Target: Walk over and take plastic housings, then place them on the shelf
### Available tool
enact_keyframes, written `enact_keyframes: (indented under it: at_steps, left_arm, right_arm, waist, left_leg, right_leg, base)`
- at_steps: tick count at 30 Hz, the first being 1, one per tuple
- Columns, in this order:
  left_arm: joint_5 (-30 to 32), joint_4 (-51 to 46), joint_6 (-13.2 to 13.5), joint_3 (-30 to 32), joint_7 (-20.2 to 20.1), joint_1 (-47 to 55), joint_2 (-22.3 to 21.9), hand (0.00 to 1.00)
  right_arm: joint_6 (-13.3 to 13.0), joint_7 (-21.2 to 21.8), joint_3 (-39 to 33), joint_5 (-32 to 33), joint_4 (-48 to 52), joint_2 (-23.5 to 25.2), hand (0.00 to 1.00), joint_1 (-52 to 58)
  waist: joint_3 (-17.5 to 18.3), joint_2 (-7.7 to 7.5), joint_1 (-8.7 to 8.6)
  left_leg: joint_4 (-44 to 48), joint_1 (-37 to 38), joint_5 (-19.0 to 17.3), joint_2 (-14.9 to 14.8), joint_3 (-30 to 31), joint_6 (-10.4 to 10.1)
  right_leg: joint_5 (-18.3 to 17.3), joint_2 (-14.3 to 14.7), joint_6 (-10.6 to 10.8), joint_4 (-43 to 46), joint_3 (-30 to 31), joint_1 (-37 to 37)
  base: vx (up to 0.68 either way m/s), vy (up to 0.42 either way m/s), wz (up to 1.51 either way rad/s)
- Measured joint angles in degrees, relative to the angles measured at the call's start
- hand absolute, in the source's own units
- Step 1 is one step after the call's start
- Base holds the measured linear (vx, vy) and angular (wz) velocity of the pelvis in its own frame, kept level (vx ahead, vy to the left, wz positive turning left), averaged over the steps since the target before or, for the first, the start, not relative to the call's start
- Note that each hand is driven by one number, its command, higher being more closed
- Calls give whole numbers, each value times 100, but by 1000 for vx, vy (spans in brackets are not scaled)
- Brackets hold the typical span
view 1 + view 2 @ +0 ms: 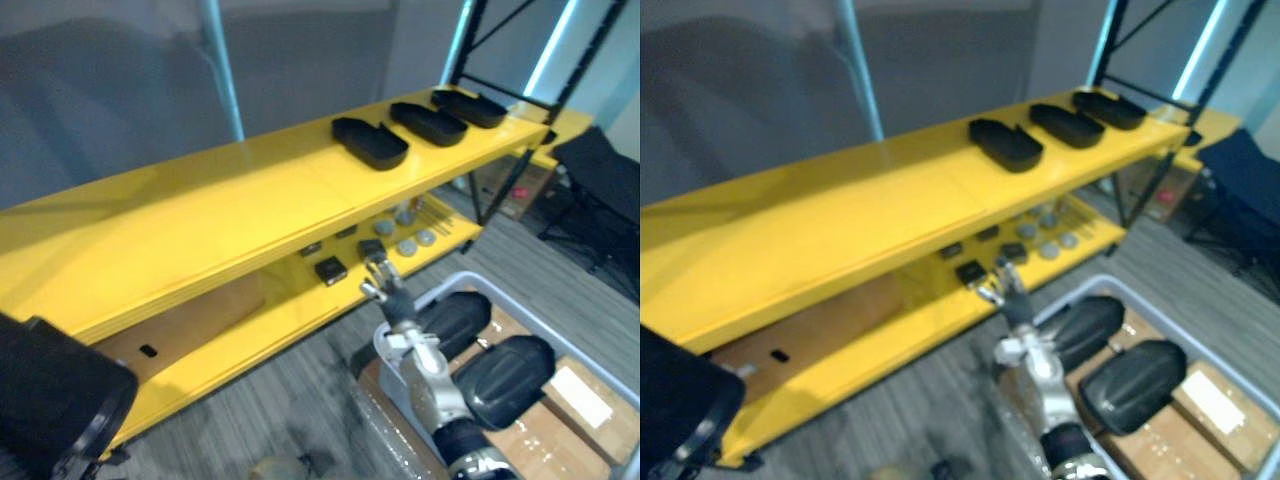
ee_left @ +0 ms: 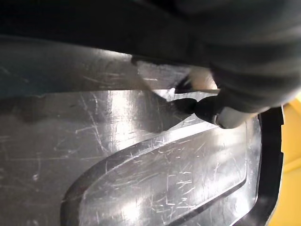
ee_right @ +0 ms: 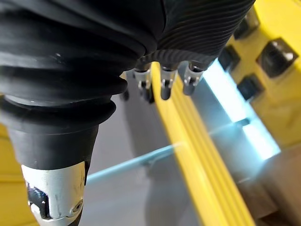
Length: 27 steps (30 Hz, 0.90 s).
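Three plastic housings [image 1: 370, 143] lie on top of the yellow shelf [image 1: 200, 215], two more in the grey bin [image 1: 470, 281] beside the open, empty right hand [image 1: 385, 290]; another housing [image 2: 141, 155] rests against the left hand [image 2: 244, 70], grip indeterminable.

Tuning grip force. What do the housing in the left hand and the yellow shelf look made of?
Housing in the left hand: black moulded plastic, glossy, fine scratches catching light. Shelf: smooth yellow with soft sheen, probably painted metal or coated board; cannot tell which.
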<state>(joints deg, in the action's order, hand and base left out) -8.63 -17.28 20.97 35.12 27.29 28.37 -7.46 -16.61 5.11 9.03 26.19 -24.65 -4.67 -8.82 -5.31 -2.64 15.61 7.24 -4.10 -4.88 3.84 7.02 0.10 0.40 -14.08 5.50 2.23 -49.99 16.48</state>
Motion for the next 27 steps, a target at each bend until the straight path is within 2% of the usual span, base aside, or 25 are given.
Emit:
enact_keyframes:
  at_steps: [3,7,9,12,13,14,15,16,17,20,21,22,25,27]
  left_arm:
    - [1,0,-114,-57,-137,-15,27,100]
    - [1,1,-206,-315,-85,-38,28,100]
    - [7,4,-205,-465,-64,-42,30,100]
    - [37,138,-203,-742,-72,-236,203,100]
    - [65,220,-200,-838,-89,-331,334,100]
    - [76,410,-193,-978,-127,-536,560,100]
    - [113,581,-194,-1077,-152,-724,662,100]
    - [233,790,-203,-1162,-160,-850,698,100]
    - [236,794,-228,-1179,-157,-810,667,100]
    - [229,708,-247,-1212,-151,-570,646,100]
    - [221,709,-247,-1209,-152,-553,645,100]
    - [218,699,-248,-1217,-156,-540,644,100]
    - [222,581,-247,-1301,-148,-411,614,100]
    - [221,482,-247,-1255,-93,-286,566,100]
  right_arm:
    - [93,-22,-85,-5,3,-29,0,77]
    - [158,158,-193,-12,182,-22,0,69]
    - [160,220,-351,-7,226,-66,0,94]
    - [164,212,-644,4,513,-171,0,405]
    - [164,185,-743,7,603,-163,0,534]
    - [157,124,-832,8,750,-150,0,760]
    - [153,116,-891,7,841,-147,0,921]
    - [138,181,-907,9,917,-137,0,1150]
    - [132,286,-948,12,994,-148,0,1232]
    - [123,368,-1128,6,1029,-178,0,1269]
    - [123,370,-1126,5,1029,-168,0,1295]
    - [123,392,-1117,0,1030,-137,0,1360]
    - [122,549,-1108,-9,1031,-101,0,1588]
    - [51,648,-1117,-8,1034,-64,0,1647]
  waist:
    - [-16,-78,0]
    - [-84,-2,6]
    - [-122,71,-34]
    - [-190,175,-261]
    - [-218,194,-360]
    - [-234,189,-534]
    - [-265,169,-628]
    - [-343,72,-683]
    - [-396,3,-683]
    - [-613,371,-673]
    - [-632,410,-680]
    - [-680,461,-703]
    - [-683,452,-725]
    - [-657,357,-718]
  left_leg:
    - [-84,11,197,128,186,-23]
    - [-50,10,233,160,204,-13]
    - [-64,17,230,150,259,-18]
    - [-183,47,311,167,783,-39]
    - [-319,119,410,153,1058,-39]
    - [-500,129,593,136,1481,-72]
    - [-571,137,715,155,1750,-121]
    - [-505,113,786,316,1932,-215]
    - [-394,62,782,472,1888,-261]
    - [-241,-192,751,263,1418,-326]
    - [-227,-220,731,213,1352,-323]
    - [-220,-257,719,59,1022,-340]
    - [-77,-272,730,-183,531,-361]
    - [-56,-294,726,-243,354,-366]
  right_leg:
    - [16,-148,-20,184,-47,22]
    - [103,-187,-33,252,24,8]
    - [104,-190,-33,394,338,-30]
    - [85,-191,-63,1111,1375,-204]
    - [-44,-165,-225,1447,1852,-324]
    - [-770,107,-330,1622,2534,-430]
    - [-1104,345,-346,1615,2910,-473]
    - [-1313,559,-468,1304,3289,-600]
    - [-1313,510,-358,1150,3239,-567]
    - [-1278,676,-277,698,3325,-505]
    - [-1271,709,-261,636,3325,-497]
    - [-1291,771,-212,560,3324,-455]
    - [-1386,865,-279,648,3386,-520]
    - [-1501,865,-312,743,3481,-638]
  base:
    - [107,125,48]
    - [50,53,12]
    - [38,69,14]
    - [77,228,76]
    - [3,182,131]
    - [-42,89,158]
    - [-98,-72,179]
    - [-110,-147,120]
    - [-133,-135,71]
    - [-178,-87,-17]
    - [-171,-85,-18]
    - [-141,-75,-3]
    - [-119,-59,-14]
    - [-47,-2,-21]
